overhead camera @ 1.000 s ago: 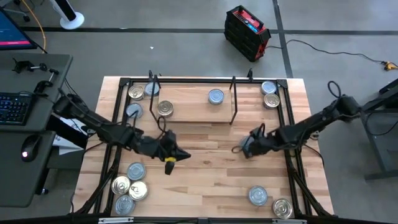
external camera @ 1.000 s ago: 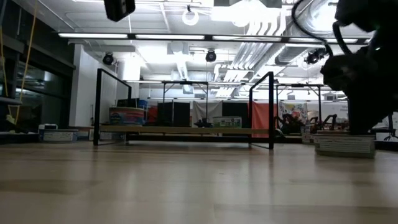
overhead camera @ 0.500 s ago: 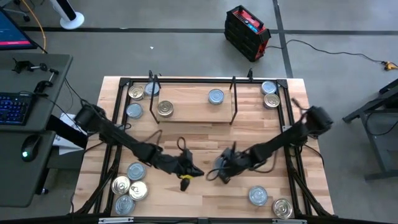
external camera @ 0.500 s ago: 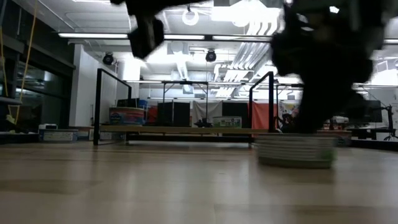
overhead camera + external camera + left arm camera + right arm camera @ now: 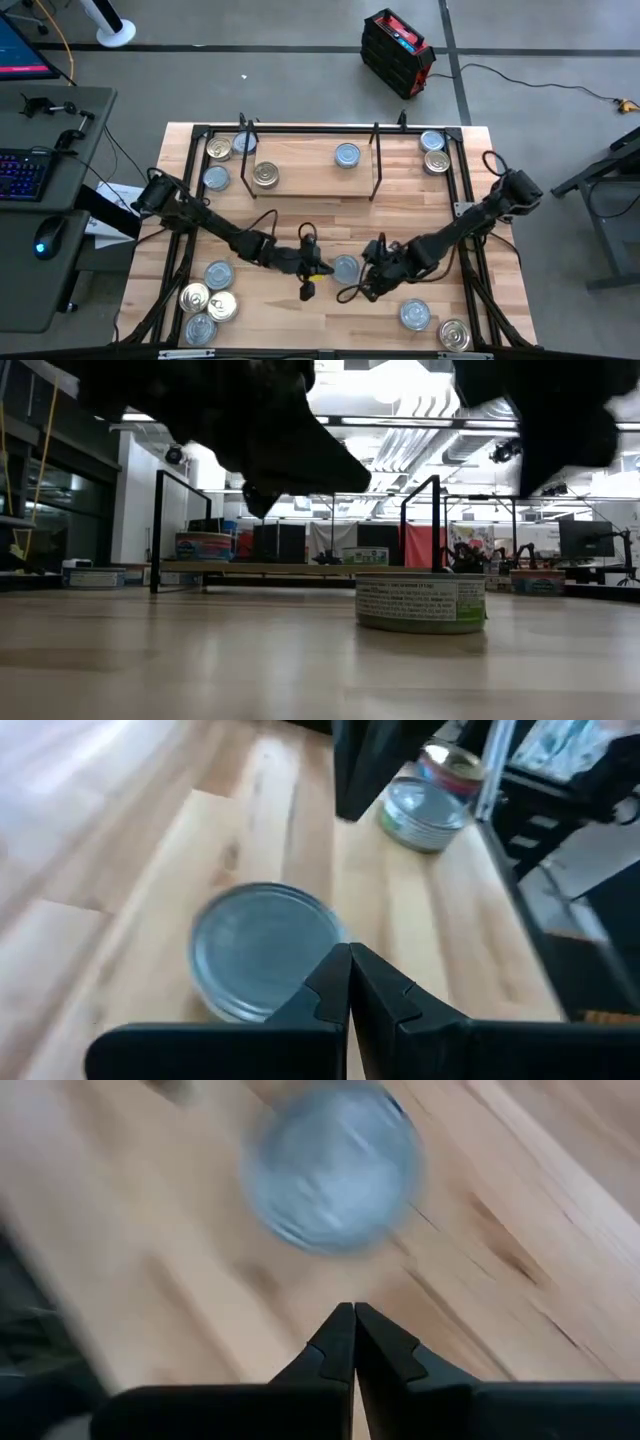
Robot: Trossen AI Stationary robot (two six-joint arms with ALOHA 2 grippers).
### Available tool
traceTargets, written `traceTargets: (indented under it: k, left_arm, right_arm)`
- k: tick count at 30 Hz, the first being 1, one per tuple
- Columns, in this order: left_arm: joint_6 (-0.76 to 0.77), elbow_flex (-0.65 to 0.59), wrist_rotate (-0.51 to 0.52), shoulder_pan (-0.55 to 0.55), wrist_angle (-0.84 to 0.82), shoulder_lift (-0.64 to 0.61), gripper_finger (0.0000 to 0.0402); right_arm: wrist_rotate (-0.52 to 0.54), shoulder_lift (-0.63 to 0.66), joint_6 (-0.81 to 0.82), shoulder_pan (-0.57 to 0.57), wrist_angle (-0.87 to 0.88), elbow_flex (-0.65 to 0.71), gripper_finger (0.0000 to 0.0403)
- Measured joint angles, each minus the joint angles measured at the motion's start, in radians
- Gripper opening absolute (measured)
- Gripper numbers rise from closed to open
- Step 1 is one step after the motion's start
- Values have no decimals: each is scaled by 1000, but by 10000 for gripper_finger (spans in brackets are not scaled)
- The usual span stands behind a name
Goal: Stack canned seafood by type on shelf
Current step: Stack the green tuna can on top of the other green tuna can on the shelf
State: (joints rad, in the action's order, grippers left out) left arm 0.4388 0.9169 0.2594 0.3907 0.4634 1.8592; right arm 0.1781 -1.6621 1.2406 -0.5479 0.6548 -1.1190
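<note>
A silver-lidded tin (image 5: 346, 267) (image 5: 420, 600) stands flat on the wooden table (image 5: 300, 215), near its middle and between my two grippers. My left gripper (image 5: 322, 268) (image 5: 350, 952) is shut; its tips hover just left of the tin (image 5: 262, 948) and above its lid. My right gripper (image 5: 366, 283) (image 5: 353, 1308) is shut too. It slants down, raised on the tin's right and near side, apart from the tin (image 5: 335, 1170). The shelf (image 5: 310, 178) stands at the far middle with a gold tin (image 5: 266, 174) and a silver tin (image 5: 347, 155) on it.
Loose tins lie in groups: several at the near left (image 5: 208, 300), two at the near right (image 5: 415, 315), three at the far left (image 5: 218, 148), two at the far right (image 5: 434, 150). Black frame rails (image 5: 466, 225) run along the table's sides.
My right gripper, shut, has swept from the table's middle right toward the near edge and left. The silver tin slid along the table with it and now stands free of it. My left gripper has moved right and down to beside the tin, rolling a little.
</note>
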Motion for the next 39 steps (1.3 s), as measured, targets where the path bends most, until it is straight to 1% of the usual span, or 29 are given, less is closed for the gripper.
traceTargets:
  k: [2, 4, 6, 8, 10, 13, 16, 18, 24, 29, 34, 39]
  left_arm:
    - [-51, 0, 0, -20, -14, 3, 0]
    - [-133, 0, -5, -37, -28, 2, 0]
    - [-212, 0, -5, -49, -56, 1, 0]
    - [-254, 0, -7, -54, -104, 2, 0]
    - [-228, 0, -17, -52, -132, 2, 0]
    - [-165, 0, -55, -47, -132, 3, 0]
    - [-132, 0, -24, -52, -114, 9, 0]
    - [-110, 0, -22, -62, -93, 8, 0]
    - [-92, 1, -43, -69, -94, 28, 0]
    - [-92, 50, -46, -64, -92, 63, 0]
    - [-99, 99, -44, -63, -88, 130, 0]
    - [-81, 118, -41, -59, -163, 133, 0]
  right_arm:
    - [-31, -4, 20, -4, -27, 61, 0]
    - [-50, -4, 25, -2, -112, 124, 0]
    - [-51, -4, 16, 4, -175, 173, 0]
    - [-44, -4, -11, 12, -224, 208, 0]
    - [-39, -2, -59, 23, -261, 230, 0]
    - [-42, -2, -121, 48, -290, 264, 0]
    - [-42, -2, -166, 67, -334, 290, 0]
    - [-41, -2, -202, 78, -369, 314, 0]
    - [-46, 3, -282, 98, -498, 382, 0]
    - [-42, 1, -378, 98, -562, 398, 0]
    - [-18, -3, -406, 108, -595, 389, 0]
    - [-8, -3, -396, 115, -627, 388, 0]
